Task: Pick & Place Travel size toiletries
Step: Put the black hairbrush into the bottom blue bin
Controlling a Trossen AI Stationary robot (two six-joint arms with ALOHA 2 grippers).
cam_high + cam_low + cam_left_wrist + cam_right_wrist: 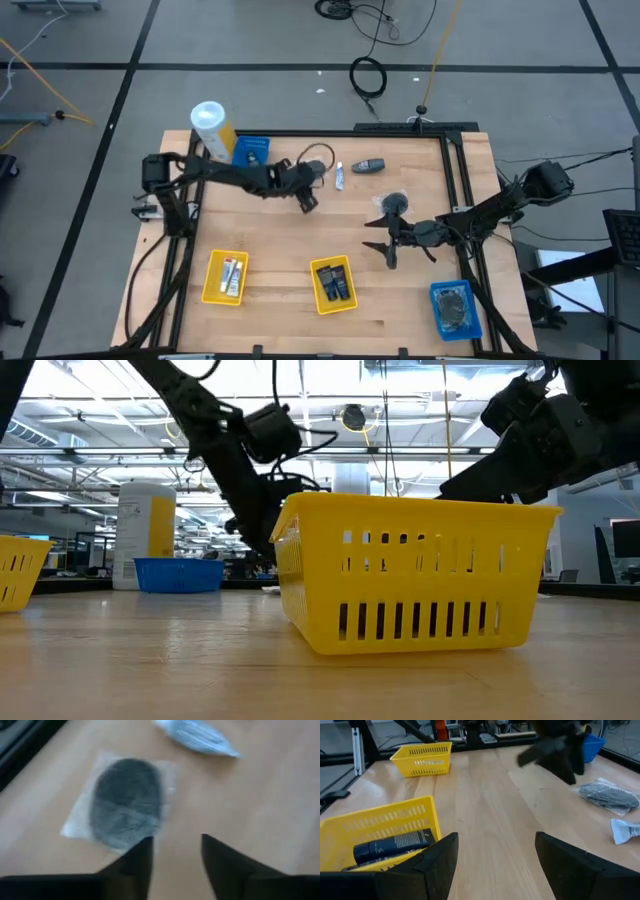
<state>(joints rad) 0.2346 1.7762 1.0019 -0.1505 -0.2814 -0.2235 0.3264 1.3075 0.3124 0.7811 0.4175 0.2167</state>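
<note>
My left gripper point(311, 191) is open and reaches over the table's far middle. In the left wrist view its fingertips point(144, 851) stand just short of a roundish grey clear-wrapped packet point(127, 800) that lies flat on the wood. A thin white tube point(196, 736) lies beyond it. From above, the tube point(340, 177) and a small dark bottle point(370, 165) lie to the gripper's right. Another dark packet point(393, 203) lies near my right gripper point(385, 243). That gripper is open and well above the wood, and faces the table's left point(495, 865).
A yellow tray point(225, 276) holds white tubes, and a middle yellow tray point(333, 284) holds dark bottles point(395, 845). A blue tray point(455, 307) at the near right holds grey packets. Another blue tray point(250, 150) and the white-and-yellow canister point(211, 127) stand at the far left.
</note>
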